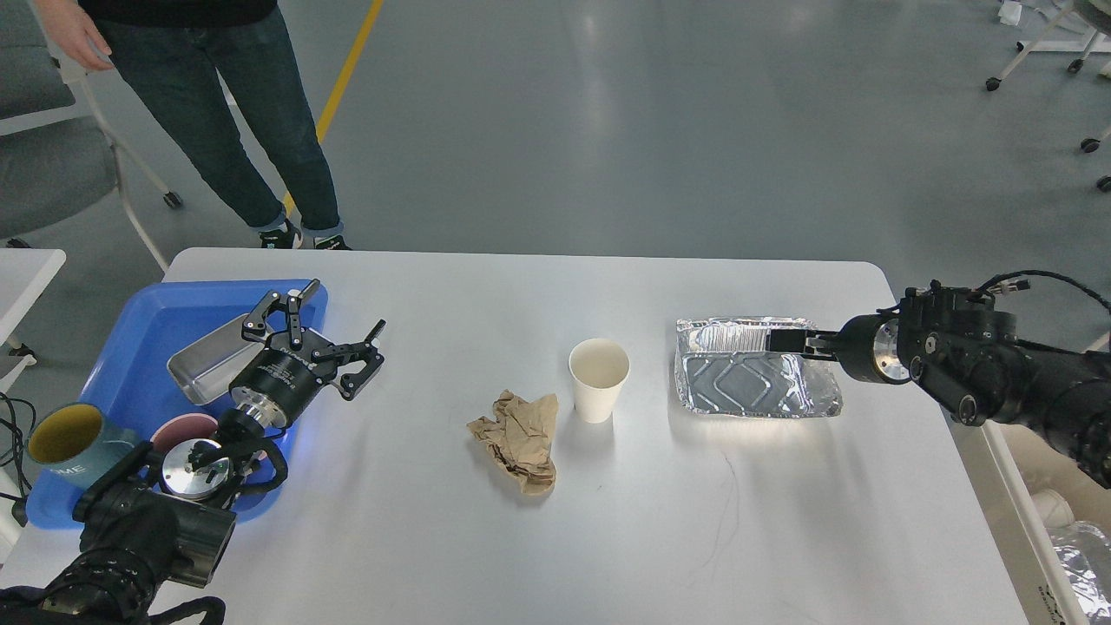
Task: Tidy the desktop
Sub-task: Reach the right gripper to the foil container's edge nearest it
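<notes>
The white desktop (538, 538) holds a crumpled brown paper (518, 438), an upright white paper cup (599, 378) and an empty foil tray (755, 378). My left gripper (338, 311) is open and empty, over the right edge of the blue tray (152, 321). My right gripper (785, 341) reaches in from the right and sits over the foil tray's far right part. It shows as one narrow dark bar, so I cannot tell its fingers apart or whether it touches the foil.
The blue tray holds a metal pan (204, 365), a pink bowl (178, 427) and a green mug (65, 438). A white bin (1020, 460) with foil inside stands at the right. A person (217, 104) stands beyond the far left corner. A small side table (26, 269) is at the left.
</notes>
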You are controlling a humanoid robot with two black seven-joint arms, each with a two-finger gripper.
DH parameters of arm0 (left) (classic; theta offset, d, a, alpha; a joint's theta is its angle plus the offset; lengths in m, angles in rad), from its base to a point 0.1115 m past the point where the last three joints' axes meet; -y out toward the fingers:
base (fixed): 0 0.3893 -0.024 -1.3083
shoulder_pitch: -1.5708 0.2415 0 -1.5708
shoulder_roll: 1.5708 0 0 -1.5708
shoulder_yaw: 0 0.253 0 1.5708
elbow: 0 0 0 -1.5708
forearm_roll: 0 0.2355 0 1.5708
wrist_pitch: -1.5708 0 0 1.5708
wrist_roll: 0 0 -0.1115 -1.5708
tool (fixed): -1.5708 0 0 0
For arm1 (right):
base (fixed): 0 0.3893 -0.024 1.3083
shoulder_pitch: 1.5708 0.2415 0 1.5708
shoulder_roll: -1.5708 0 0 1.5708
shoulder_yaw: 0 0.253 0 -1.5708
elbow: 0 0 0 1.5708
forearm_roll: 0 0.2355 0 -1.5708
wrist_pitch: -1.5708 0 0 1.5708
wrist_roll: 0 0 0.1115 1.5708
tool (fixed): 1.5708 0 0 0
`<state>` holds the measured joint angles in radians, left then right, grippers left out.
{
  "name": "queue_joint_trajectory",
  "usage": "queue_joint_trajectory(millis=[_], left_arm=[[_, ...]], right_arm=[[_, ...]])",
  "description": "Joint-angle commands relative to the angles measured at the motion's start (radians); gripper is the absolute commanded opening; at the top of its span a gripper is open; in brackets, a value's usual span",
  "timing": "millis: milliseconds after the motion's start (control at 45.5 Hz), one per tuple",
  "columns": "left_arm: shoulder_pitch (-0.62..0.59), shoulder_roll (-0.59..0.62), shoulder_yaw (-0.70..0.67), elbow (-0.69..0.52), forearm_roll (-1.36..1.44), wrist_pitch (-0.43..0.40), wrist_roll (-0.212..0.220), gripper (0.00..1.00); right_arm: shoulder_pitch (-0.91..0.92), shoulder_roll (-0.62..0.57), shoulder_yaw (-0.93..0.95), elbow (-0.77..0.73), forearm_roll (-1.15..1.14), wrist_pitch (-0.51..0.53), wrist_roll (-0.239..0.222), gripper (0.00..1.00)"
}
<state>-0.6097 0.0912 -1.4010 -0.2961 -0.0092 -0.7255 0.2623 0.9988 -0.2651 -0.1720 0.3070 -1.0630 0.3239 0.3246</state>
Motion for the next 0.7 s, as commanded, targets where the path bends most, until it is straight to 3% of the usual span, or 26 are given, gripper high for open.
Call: queue_joint_trajectory(millis=[0,308,681], left_arm=[[0.002,0.001,0.0,0.0,0.0,-0.003,0.0,0.97],[0.014,0.001,0.0,0.0,0.002,-0.011,0.0,0.97],[0.019,0.001,0.004,0.0,0.002,-0.011,0.0,0.97]], right_arm=[[-0.011,0.029,-0.003,-0.022,-0.002,-0.006,0.014,1.0],[-0.038,0.061,-0.109,-0.104,-0.002,-0.097,0.073,1.0],[-0.094,0.03,-0.113,-0.138,-0.002,-0.12,0.074,1.0]])
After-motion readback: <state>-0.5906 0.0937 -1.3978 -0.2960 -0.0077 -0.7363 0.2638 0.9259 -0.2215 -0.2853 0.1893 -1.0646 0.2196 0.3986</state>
